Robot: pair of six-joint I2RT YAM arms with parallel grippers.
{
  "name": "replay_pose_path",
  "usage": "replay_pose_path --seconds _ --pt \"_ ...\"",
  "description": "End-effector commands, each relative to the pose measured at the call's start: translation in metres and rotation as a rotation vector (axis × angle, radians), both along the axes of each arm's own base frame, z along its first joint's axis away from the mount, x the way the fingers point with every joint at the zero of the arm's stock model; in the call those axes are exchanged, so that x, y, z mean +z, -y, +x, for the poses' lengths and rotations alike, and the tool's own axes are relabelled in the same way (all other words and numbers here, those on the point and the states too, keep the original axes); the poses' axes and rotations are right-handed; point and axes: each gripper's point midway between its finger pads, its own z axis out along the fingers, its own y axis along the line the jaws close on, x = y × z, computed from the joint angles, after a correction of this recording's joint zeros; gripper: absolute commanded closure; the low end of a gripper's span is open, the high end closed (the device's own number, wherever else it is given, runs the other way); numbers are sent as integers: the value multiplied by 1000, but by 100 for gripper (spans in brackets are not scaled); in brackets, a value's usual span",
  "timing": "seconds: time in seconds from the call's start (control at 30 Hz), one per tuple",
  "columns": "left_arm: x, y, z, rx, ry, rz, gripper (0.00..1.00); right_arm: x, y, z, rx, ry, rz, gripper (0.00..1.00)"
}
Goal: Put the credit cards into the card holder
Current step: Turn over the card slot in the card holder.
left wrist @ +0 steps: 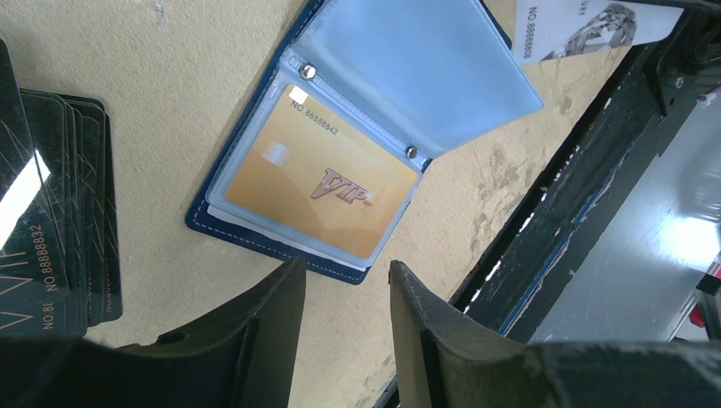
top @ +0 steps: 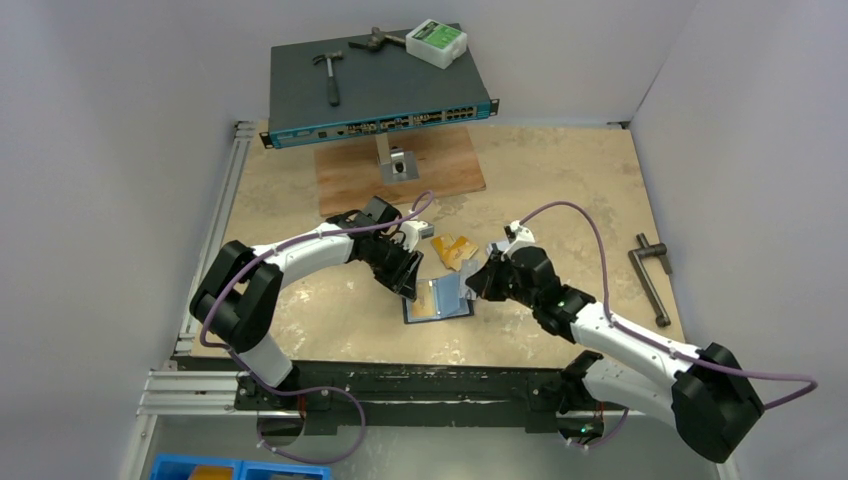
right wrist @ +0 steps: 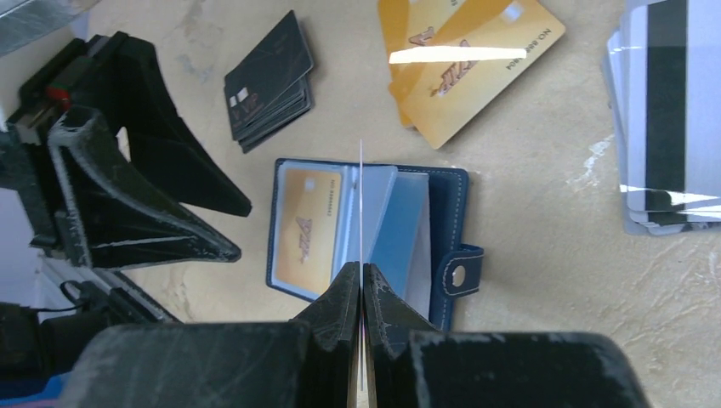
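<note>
The navy card holder (top: 437, 305) lies open on the table, with an orange-gold card (left wrist: 327, 183) in a clear sleeve on its left page and its snap tab (right wrist: 459, 274) on the right. My right gripper (top: 472, 282) (right wrist: 363, 270) is shut on a silver-grey card (left wrist: 587, 25), held on edge (right wrist: 361, 195) over the raised sleeves. My left gripper (top: 408, 275) (left wrist: 344, 268) is open and empty beside the holder's left edge. A black card stack (right wrist: 268, 81) (left wrist: 51, 221), loose orange-gold cards (top: 455, 250) (right wrist: 463, 64) and a silver-grey stack (right wrist: 667, 110) lie behind the holder.
A network switch (top: 375, 90) at the back carries a hammer (top: 328, 72) and a white-green box (top: 436, 42). A wooden board (top: 440, 170) with a metal bracket (top: 395, 162) lies in front of it. A metal crank handle (top: 652, 275) lies at the right. The table's front rail (left wrist: 587, 204) runs close by.
</note>
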Motion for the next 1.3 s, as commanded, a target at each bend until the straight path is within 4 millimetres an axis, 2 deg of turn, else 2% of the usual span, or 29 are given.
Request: replay_pose_path --seconds 0.0,0.33,0.7,0.83,0.97,1.07,1.27 --pt "15 6 9 -19 43 -45 60 19 -16 -1 55 45 101 100" --pt "26 8 12 6 -5 -96 60 11 -35 1 114 14 151 100" --pt "34 -7 22 42 10 -114 60 -1 -59 -7 204 -25 222 100" --pt "41 -12 27 35 35 -118 60 -14 -70 -12 247 -67 235 100" --pt "46 -20 29 -47 142 -100 59 -31 -72 -11 244 -108 201 100" --pt "46 -29 30 -143 254 -47 59 -37 -72 -8 244 -118 176 100" --pt "51 -55 17 -470 502 114 59 -29 -78 -3 273 -118 163 100"
